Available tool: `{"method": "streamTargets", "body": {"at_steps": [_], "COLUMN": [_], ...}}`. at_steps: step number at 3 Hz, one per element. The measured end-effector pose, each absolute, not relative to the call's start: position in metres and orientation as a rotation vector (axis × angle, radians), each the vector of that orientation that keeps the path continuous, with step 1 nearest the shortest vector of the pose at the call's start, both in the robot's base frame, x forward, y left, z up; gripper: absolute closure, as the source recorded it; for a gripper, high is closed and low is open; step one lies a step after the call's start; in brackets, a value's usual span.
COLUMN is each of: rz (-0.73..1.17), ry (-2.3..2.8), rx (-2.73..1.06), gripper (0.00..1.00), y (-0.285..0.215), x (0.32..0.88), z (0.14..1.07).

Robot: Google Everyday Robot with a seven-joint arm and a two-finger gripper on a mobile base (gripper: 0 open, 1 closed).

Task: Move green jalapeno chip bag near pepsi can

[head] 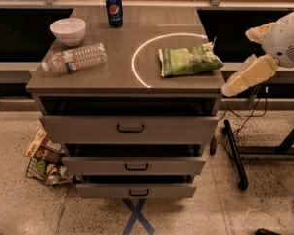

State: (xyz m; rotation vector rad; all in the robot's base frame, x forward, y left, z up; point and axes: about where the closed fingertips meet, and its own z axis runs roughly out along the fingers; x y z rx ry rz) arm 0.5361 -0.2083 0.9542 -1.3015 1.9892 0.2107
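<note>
The green jalapeno chip bag lies flat on the right side of the grey cabinet top, partly inside a white circle marked on the surface. The pepsi can stands upright at the far middle of the top, well apart from the bag. My gripper hangs off the cabinet's right edge, to the right of the bag and about level with it, not touching it. It holds nothing that I can see.
A white bowl stands at the far left, and a clear water bottle lies on its side in front of it. Three drawers stand pulled out below. A wire basket of snacks sits on the floor at left; a black stand leg is at right.
</note>
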Motion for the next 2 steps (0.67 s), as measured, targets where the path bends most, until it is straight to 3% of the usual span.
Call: {"method": "streamTargets", "body": {"at_steps": [2], "rz": [0.321], "ry": [1.995], "rx": [-0.92], "gripper": [0.0], "y": [-0.224], "x": [0.61], "z": [0.937]}}
